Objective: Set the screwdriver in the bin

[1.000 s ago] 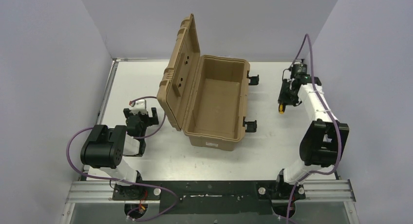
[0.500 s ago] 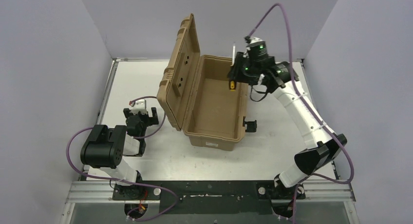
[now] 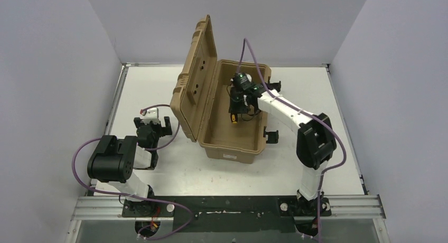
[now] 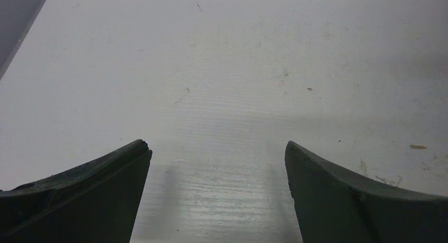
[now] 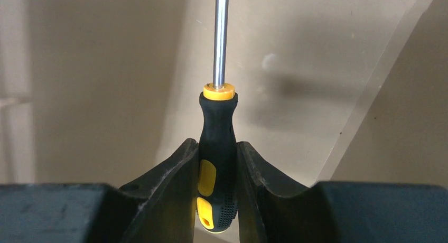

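Two grippers here: the right gripper (image 5: 217, 150) is clamped on the small yellow-and-black-handled screwdriver with a thin silver shaft (image 5: 217, 121), held over the inside of the open tan hard-plastic rectangular bin (image 3: 232, 148). The left gripper (image 4: 216, 148) sits jaws apart over the white table (image 4: 222, 68).

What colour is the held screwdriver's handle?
Black with yellow-orange patches, on the small silver-shafted screwdriver; clearest in the right wrist view.

The bin (image 3: 232, 149) is open above; its raised lid (image 3: 194, 87) blocks the left.
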Tool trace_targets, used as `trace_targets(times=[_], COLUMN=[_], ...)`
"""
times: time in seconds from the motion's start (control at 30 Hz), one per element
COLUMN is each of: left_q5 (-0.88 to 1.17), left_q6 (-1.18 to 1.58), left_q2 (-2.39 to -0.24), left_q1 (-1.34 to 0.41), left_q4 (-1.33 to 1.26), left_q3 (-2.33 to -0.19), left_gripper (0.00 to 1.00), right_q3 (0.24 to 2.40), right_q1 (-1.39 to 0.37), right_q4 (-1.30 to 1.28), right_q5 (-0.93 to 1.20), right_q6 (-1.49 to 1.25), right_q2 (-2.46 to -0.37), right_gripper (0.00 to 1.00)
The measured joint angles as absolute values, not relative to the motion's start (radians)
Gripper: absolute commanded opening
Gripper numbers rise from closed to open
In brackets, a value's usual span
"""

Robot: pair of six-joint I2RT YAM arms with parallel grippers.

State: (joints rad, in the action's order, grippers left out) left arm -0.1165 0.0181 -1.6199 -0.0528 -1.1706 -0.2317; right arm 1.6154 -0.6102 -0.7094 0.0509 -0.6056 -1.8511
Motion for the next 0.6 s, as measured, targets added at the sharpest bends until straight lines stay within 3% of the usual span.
trace_targets(times=[0.33, 0.6], left_q5=[-0.117, -0.117], left_q6=[0.018, 0.018], left_q2=[-1.620, -1.620], left_q1=[-0.053, -0.053], left_q4=[-1.171, -1.171], left_q3=[-0.232, -0.232], left_gripper=[0.97, 0.97], right_q3=[1.475, 1.468], right_q1=[-0.609, -0.609], right_q4=[-0.614, -0.578], right_q5=[0.013, -0.020], right_q6=[-0.576, -0.561], right_q2=[-1.998, -2.032], right_gripper=[0.00, 0.65])
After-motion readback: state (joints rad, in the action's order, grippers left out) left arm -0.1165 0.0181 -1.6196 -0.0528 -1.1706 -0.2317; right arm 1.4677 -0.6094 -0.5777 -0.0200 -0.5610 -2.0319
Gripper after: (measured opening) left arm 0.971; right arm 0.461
